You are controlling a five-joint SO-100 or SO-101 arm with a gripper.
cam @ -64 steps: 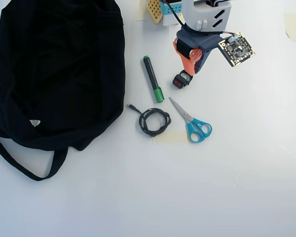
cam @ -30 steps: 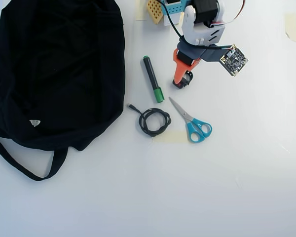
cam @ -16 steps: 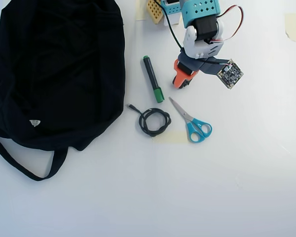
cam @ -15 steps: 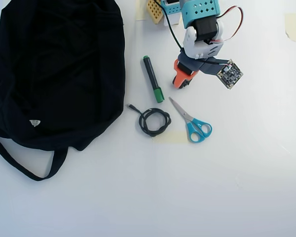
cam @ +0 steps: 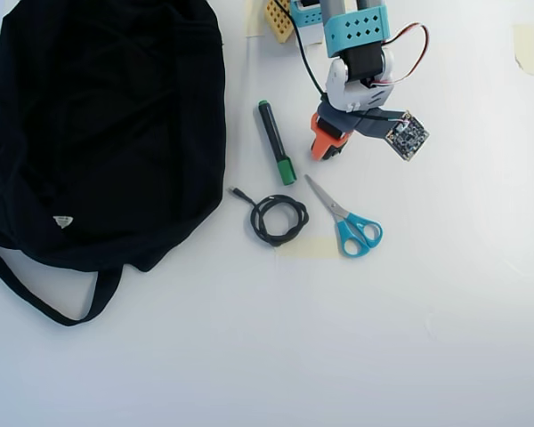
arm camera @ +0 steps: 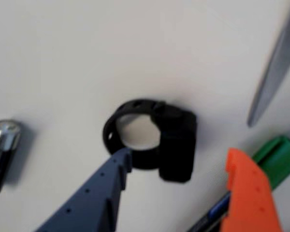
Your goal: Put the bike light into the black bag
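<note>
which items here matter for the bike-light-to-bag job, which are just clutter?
Job: bike light, between the open fingers; black bag; gripper.
Clutter: green marker, scissors, coiled black cable, small black cylinder with silver end.

My work surface (cam: 356,356) is a flat, matte white table that fills the overhead view; no walls, floor or windows appear. Lighting is bright and even, with soft, short shadows. Pale tape pieces (cam: 524,46) are stuck to the surface near the top right edge.
</note>
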